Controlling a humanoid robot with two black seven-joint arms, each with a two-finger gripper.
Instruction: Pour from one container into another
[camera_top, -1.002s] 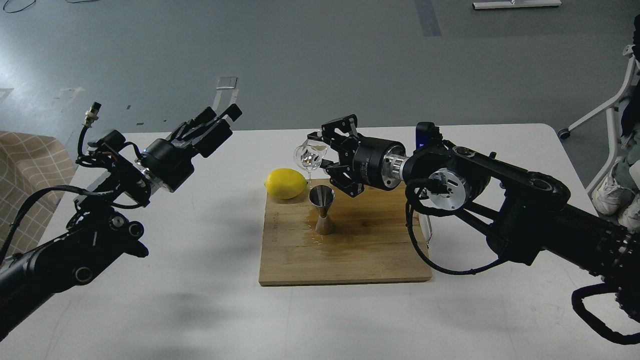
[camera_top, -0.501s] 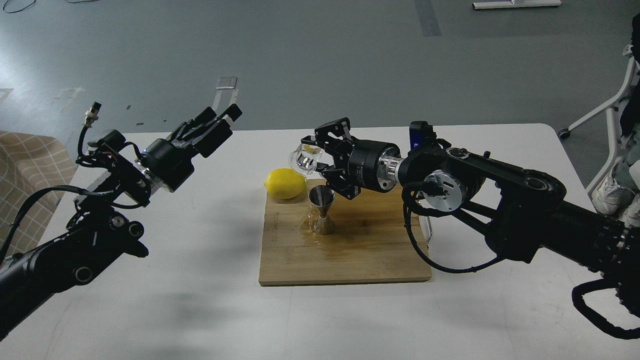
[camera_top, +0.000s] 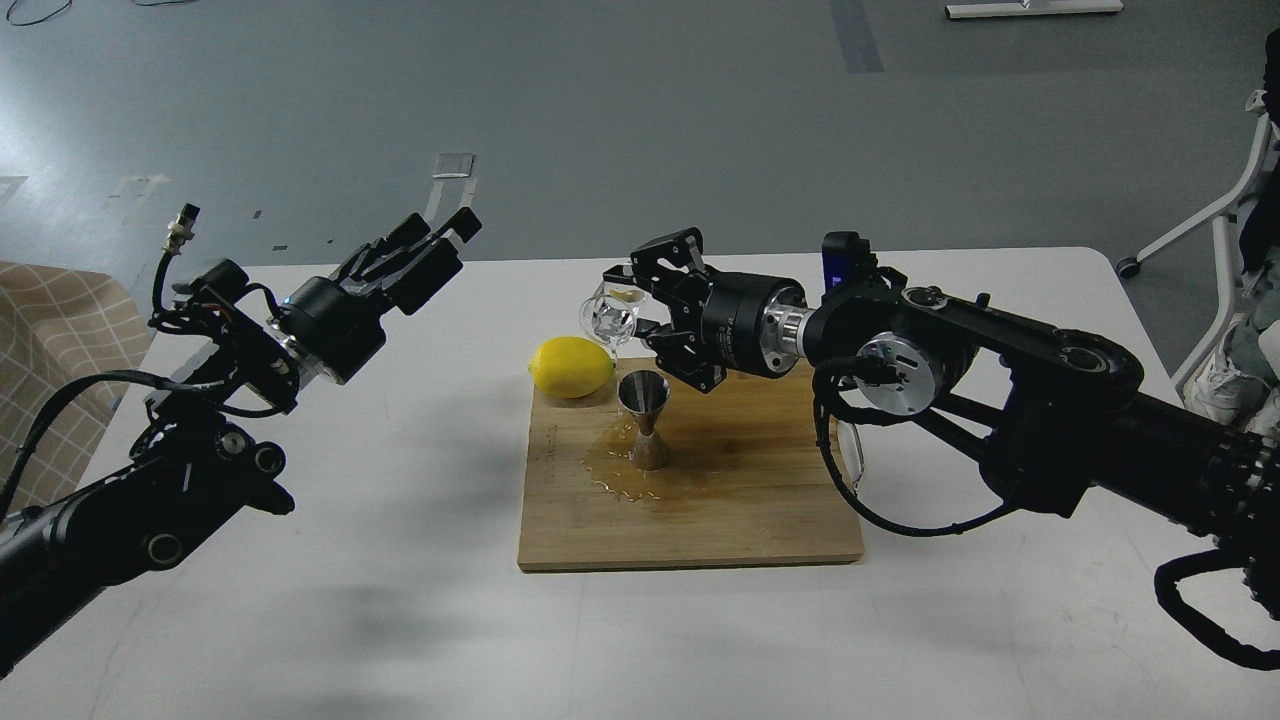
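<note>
My right gripper (camera_top: 632, 310) is shut on the clear glass cup (camera_top: 611, 317), held tipped on its side in the air with its lip pointing down and left, just above and left of the steel jigger (camera_top: 645, 419). The jigger stands upright on the wooden cutting board (camera_top: 760, 520). A wet puddle (camera_top: 620, 472) spreads on the board around the jigger's foot, mostly to its left. My left gripper (camera_top: 438, 236) hovers high over the table's left side, far from the board, fingers parted and holding nothing.
A yellow lemon (camera_top: 571, 367) lies at the board's back left corner, close under the tipped cup. The white table (camera_top: 400, 600) carries the board. A chair leg (camera_top: 1210, 220) and someone's shoes stand off the right edge.
The right gripper held the tipped cup in about the same place, rising only slightly. The puddle around the jigger's foot has grown. The left arm stayed put.
</note>
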